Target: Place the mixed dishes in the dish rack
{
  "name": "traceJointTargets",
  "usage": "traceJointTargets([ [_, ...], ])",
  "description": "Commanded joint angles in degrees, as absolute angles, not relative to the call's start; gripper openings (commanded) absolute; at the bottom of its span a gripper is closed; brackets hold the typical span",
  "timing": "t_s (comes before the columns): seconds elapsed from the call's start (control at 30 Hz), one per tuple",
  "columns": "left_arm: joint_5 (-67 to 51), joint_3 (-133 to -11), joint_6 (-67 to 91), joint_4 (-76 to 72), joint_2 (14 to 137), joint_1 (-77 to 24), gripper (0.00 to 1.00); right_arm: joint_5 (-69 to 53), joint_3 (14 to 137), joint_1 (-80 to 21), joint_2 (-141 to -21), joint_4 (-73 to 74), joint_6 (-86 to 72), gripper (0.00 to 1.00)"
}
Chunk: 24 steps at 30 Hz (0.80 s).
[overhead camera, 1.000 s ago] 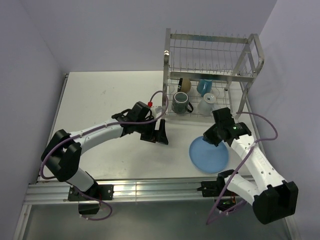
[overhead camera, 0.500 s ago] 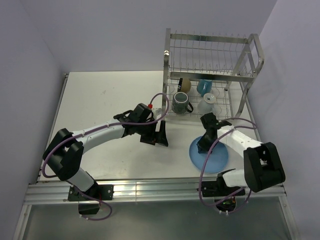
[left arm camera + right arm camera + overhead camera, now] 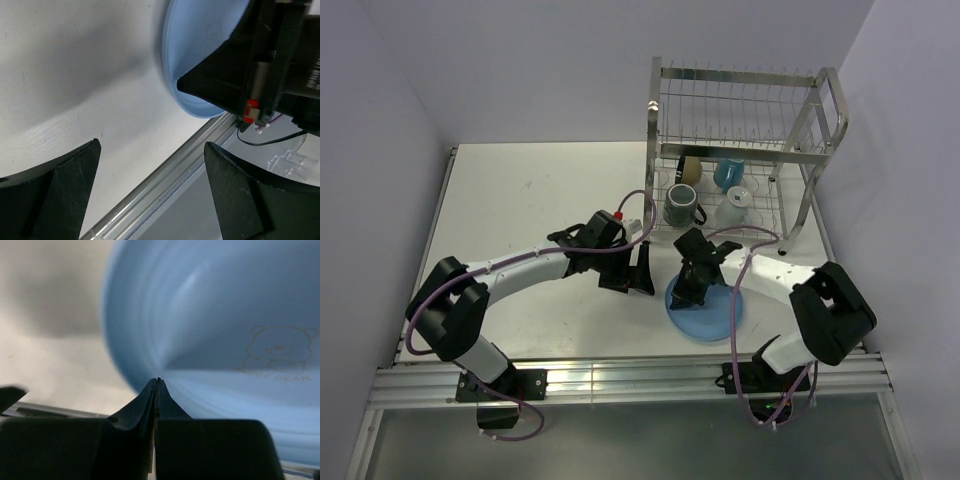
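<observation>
Right gripper [image 3: 692,290] pinched closed, tips on light blue plate [image 3: 705,322] - plate on table [image 3: 530,200], in front of dish rack [image 3: 745,105]. Probably to nudge it toward left gripper [image 3: 636,274], spread wide beside rim for pickup.

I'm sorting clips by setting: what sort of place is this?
Likely a robotics lab cell, not a kitchen: bare lavender walls enclose a white table edged by an aluminium rail, with a steel dish rack set on it.
</observation>
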State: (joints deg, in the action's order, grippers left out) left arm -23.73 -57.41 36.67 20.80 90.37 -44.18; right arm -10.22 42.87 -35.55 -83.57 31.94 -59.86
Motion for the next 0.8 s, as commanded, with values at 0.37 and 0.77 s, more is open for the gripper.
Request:
traceJointTargets([
  [0.37,-26.54,-60.20,36.74,15.21,97.11,-47.02,0.90,-7.26,46.58,-10.93,-54.42,49.74,-47.92,0.25],
  [0.77,-24.62,-67.49,40.95,12.74,108.98,-49.75,0.88,-10.37,50.89,-3.17,-49.31,56.78,-39.82,0.53],
])
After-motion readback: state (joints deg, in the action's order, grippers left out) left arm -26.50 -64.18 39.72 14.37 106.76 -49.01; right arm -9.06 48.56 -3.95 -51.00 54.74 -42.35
